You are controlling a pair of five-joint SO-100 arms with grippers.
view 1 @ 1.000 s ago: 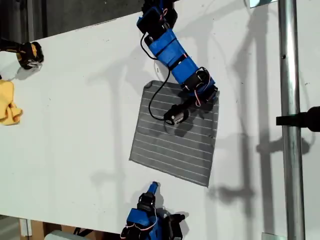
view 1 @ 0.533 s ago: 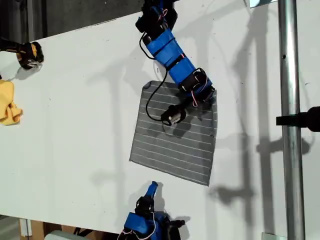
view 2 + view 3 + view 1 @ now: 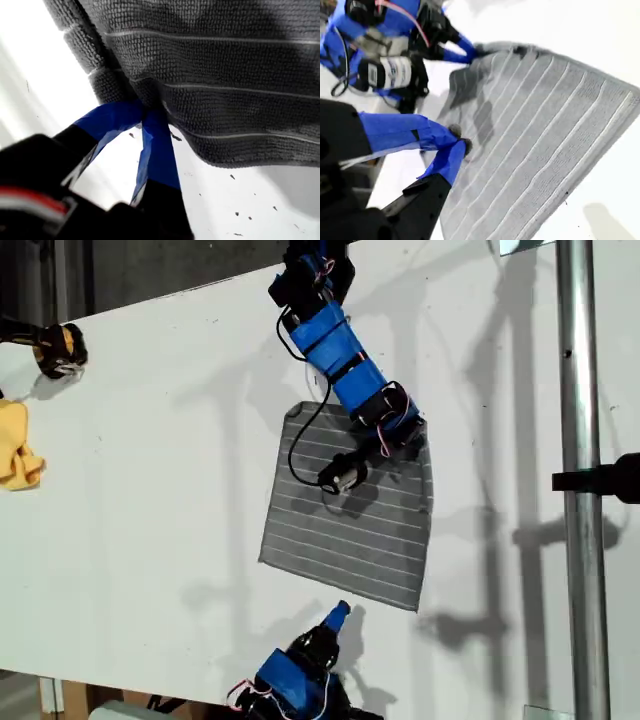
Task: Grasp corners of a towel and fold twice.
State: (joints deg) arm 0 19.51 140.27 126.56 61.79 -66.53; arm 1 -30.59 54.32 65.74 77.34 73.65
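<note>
Grey striped towel [image 3: 350, 520] spread nearly flat in the middle of the white worktop [image 3: 150, 490], slightly skewed, stripes running across it. Thick looped weave in the first wrist view, with a rolled hem. Judged soft, limp and light. Bound to sag and drag if lifted by one point. Little risk of slipping out of a pinch, given the coarse pile, and nothing fragile about it. Best taken right at a corner, on the doubled hem, where the cloth is thickest and the fold line stays square.

Clamped on just such a corner [image 3: 117, 95]: my first end effector [image 3: 145, 112], blue tips pressed together on the hem. In the exterior view this is the towel's upper right corner, under the arm reaching down from the top of that view [image 3: 412, 435].

At the near edge of the towel: my second end effector [image 3: 461, 146], tips drawn together. No cloth caught between them. In the exterior view it sits just below the towel's lower edge [image 3: 338, 612], apparently not on a corner.

Hard to make out:
- part of the towel's upper edge, covered by the first arm and its cable
- most of the second arm, cut off at the exterior view's bottom edge

Well apart, at the exterior view's left: a small yellow cloth [image 3: 15, 455].
</note>
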